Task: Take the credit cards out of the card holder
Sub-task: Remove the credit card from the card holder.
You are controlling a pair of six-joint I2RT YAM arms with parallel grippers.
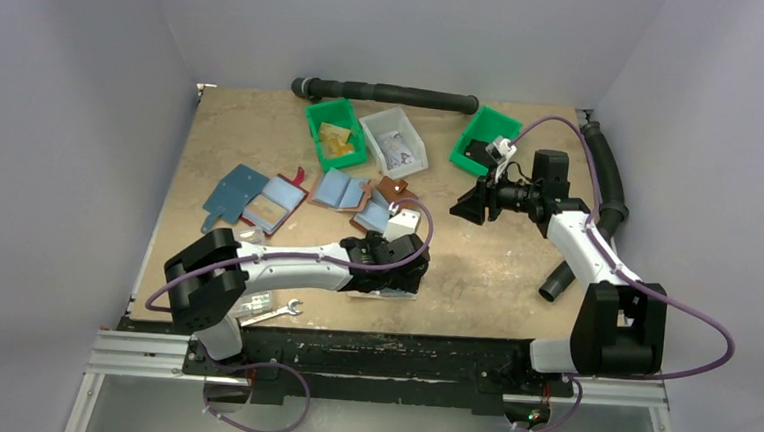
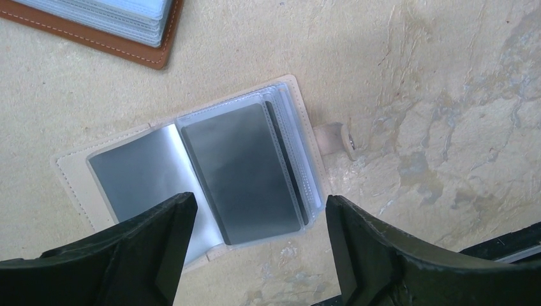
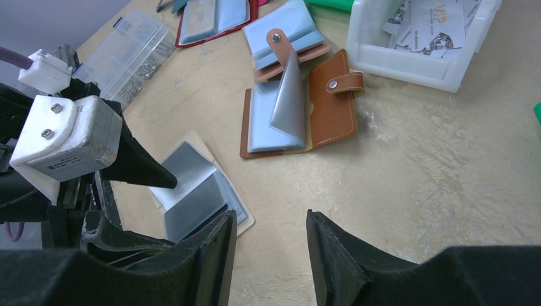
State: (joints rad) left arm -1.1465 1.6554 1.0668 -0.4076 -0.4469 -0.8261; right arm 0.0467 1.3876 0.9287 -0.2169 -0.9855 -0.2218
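Note:
The card holder point(image 2: 296, 105) lies open on the table, cream-rimmed with clear sleeves. A dark grey card point(image 2: 245, 172) sits in the top right sleeve. The left page point(image 2: 137, 169) looks silver. No light blue card shows. My left gripper point(image 2: 258, 210) is open and hovers just above the holder, its fingers either side of the grey card's near end. From above, the left gripper point(image 1: 399, 277) hides most of the holder point(image 1: 388, 294). My right gripper point(image 1: 462, 209) is open and empty, raised to the right; in its view point(image 3: 271, 220) the holder point(image 3: 198, 191) lies lower left.
Open brown wallets with blue lining point(image 3: 332, 102) lie behind the holder, and more wallets point(image 1: 259, 198) lie to the left. Two green bins point(image 1: 336, 133) point(image 1: 483, 137) and a white bin point(image 1: 395, 142) stand at the back. A clear plastic box point(image 3: 131, 54) and a wrench point(image 1: 277, 310) are near the left arm.

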